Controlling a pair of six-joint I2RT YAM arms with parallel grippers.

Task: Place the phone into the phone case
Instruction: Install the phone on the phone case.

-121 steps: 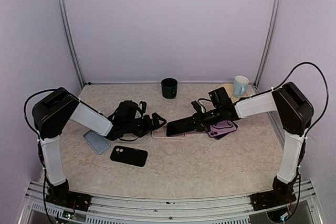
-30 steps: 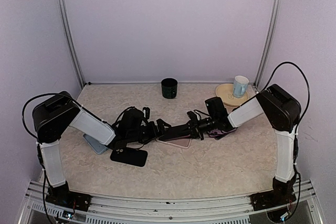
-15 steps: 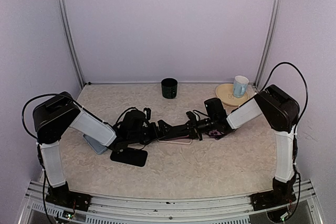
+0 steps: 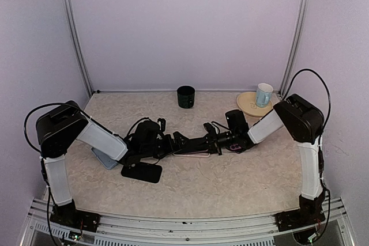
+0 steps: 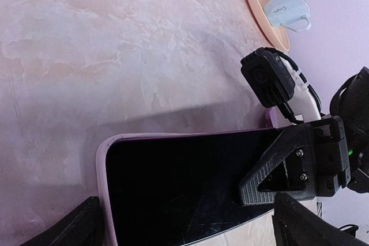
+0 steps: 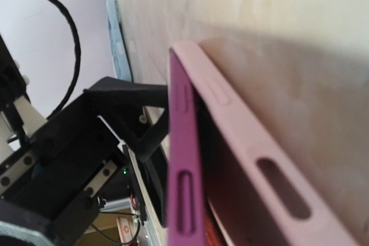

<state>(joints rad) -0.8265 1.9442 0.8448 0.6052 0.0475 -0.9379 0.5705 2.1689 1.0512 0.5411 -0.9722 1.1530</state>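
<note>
Dark cup [image 4: 185, 97], pale mug [image 4: 264, 94] on yellow plate [image 4: 246, 102]

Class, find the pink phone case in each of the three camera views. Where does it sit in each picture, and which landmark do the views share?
Top external: the pink phone case lies at the picture's centre, under the phone.
Left wrist: the case's pale rim borders the black screen at lower left.
Right wrist: the case's side wall runs diagonally from upper centre to lower right.
Shared landmark: the phone, visible in all three views.
</note>
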